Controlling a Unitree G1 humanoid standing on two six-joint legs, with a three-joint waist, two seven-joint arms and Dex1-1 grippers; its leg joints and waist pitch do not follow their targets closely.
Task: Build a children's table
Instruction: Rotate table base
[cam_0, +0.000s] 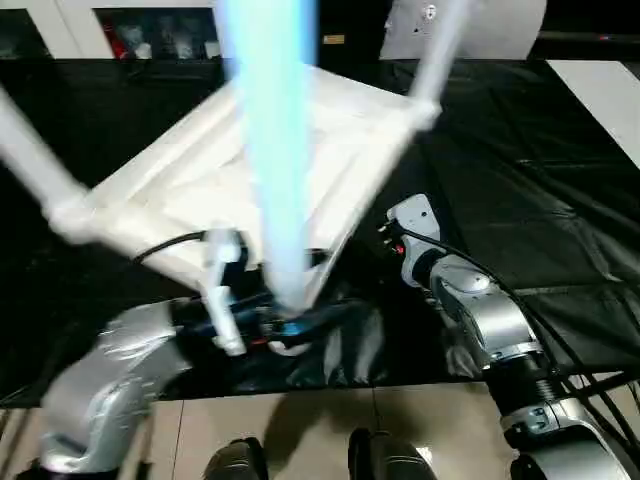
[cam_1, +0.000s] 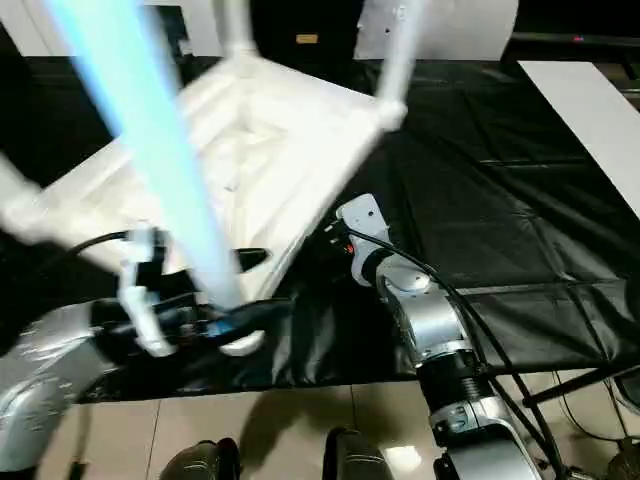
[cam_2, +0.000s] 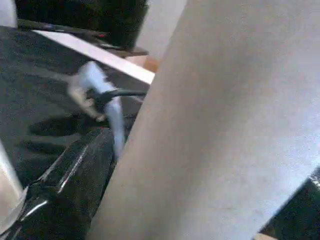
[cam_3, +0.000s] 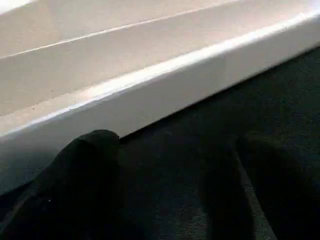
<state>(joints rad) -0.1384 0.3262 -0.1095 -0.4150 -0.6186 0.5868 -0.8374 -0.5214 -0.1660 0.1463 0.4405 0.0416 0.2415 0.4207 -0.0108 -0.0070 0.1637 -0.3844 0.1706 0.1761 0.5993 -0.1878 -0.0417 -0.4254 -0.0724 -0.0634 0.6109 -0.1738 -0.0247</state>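
Observation:
The children's table lies upside down on the black cover, its ribbed white top (cam_0: 190, 175) facing up and tilted. White legs rise from its corner sockets: one at the left (cam_0: 30, 150), one at the far right (cam_0: 440, 50), and one at the near corner (cam_0: 275, 150), which runs straight up through the picture. My left gripper (cam_0: 285, 325) is at the foot of that near leg (cam_2: 215, 125), which passes close along it. My right gripper (cam_3: 170, 185) stands open over the black cover, its fingers (cam_3: 85, 175) just short of the top's right rim (cam_3: 150, 85), with nothing between them.
The black-covered work table (cam_0: 540, 200) stretches to the right and back. Its near edge meets a tiled floor (cam_0: 330, 420), where my feet (cam_0: 240, 462) show. A white panel (cam_0: 600, 95) lies at the far right. Cables run along my right forearm (cam_0: 480, 310).

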